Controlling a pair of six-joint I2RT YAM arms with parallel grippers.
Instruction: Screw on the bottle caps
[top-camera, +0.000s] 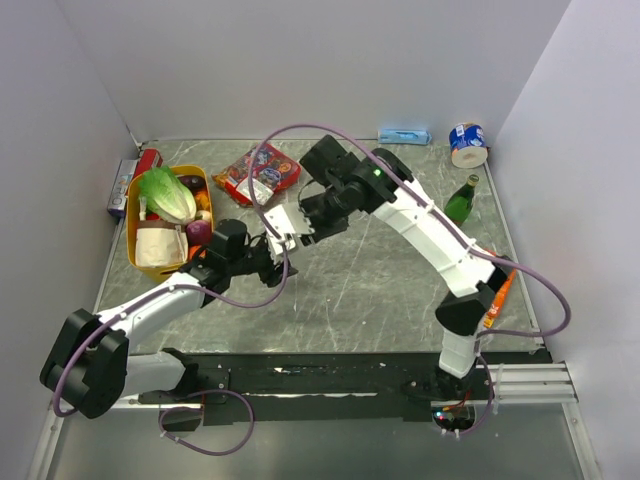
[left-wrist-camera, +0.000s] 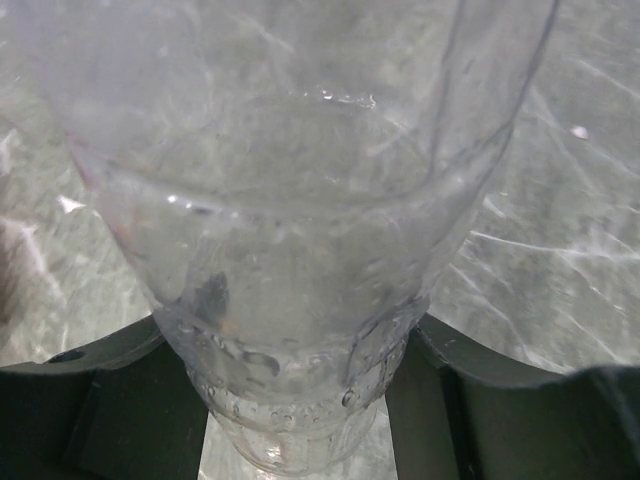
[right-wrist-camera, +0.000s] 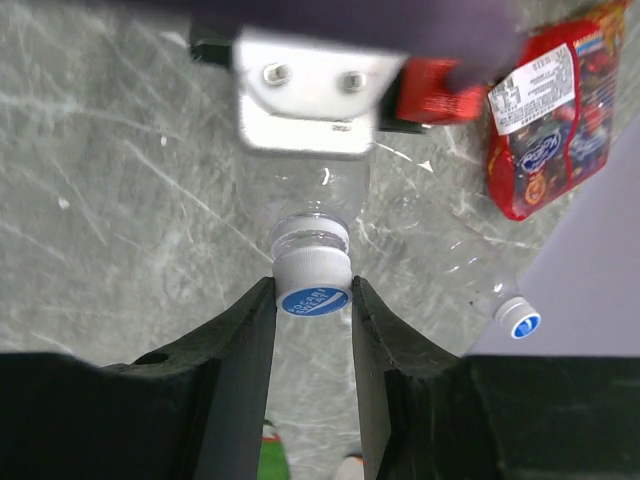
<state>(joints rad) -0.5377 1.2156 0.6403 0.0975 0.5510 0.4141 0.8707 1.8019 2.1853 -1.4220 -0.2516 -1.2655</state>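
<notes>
Right up against the left wrist lens, the clear bottle (left-wrist-camera: 300, 230) fills the view. The left gripper (left-wrist-camera: 300, 420) is clamped on it, a dark finger pressing in from either side. Over in the right wrist view, the right gripper (right-wrist-camera: 312, 315) is pinched tight on the cap (right-wrist-camera: 313, 285), blue-topped with a pale mark, seated on that bottle's neck. So the bottle hangs between the two grippers, near mid-table from overhead. Beside it a second bottle (right-wrist-camera: 450, 255) lies on its side on the marbled table (right-wrist-camera: 100, 200), with a second cap (right-wrist-camera: 521, 322) on its neck. A red snack packet (right-wrist-camera: 545, 110) lies just beyond. Overhead, a yellow basket (top-camera: 131, 230) sits by the left wall and a green bottle (top-camera: 461, 200) stands near the right.
</notes>
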